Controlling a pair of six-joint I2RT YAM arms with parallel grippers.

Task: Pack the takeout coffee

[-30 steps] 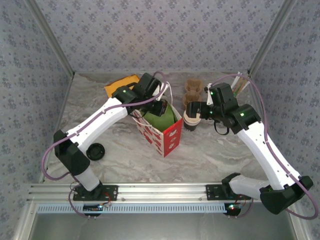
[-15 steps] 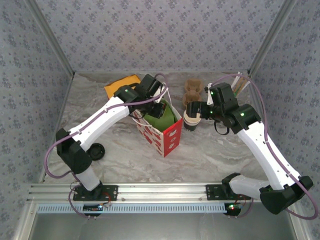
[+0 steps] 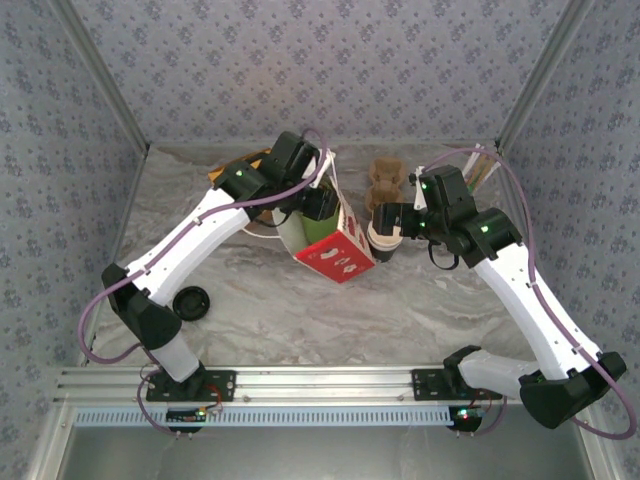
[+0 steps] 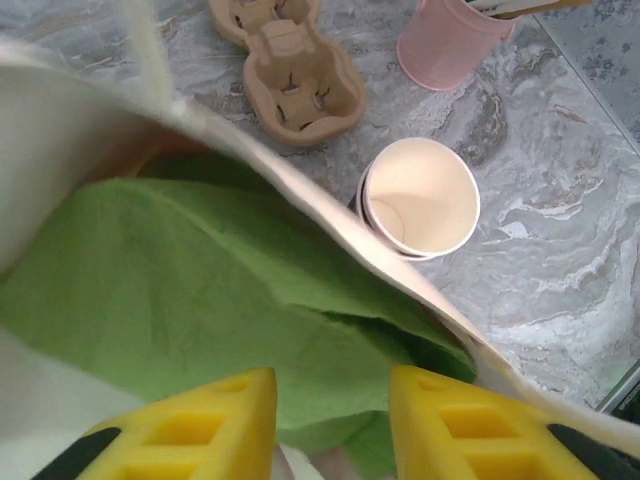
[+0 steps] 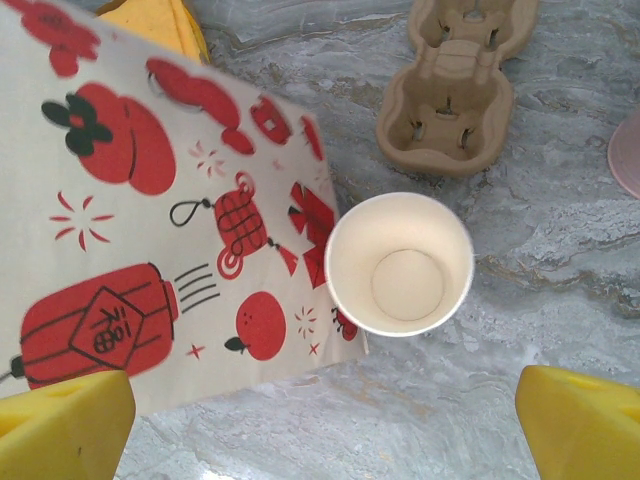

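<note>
1. left wrist view: the left gripper hangs over the mouth of the paper bag. its yellow fingers stand a narrow gap apart above the green paper inside. i cannot tell whether they pinch anything.
2. just past the bag's rim, the takeout coffee stands upright on the marble table, uncapped and empty. beyond it lie a cardboard cup carrier and a pink cup.
3. right wrist view: the right gripper is spread wide, with nothing between its fingers. the coffee cup stands ahead of it, apart from both fingers and pressed against the bag's red-printed side.
4. top external view: the bag is tilted, leaning away from the cup. a black lid lies well apart, near the left arm's base.
</note>
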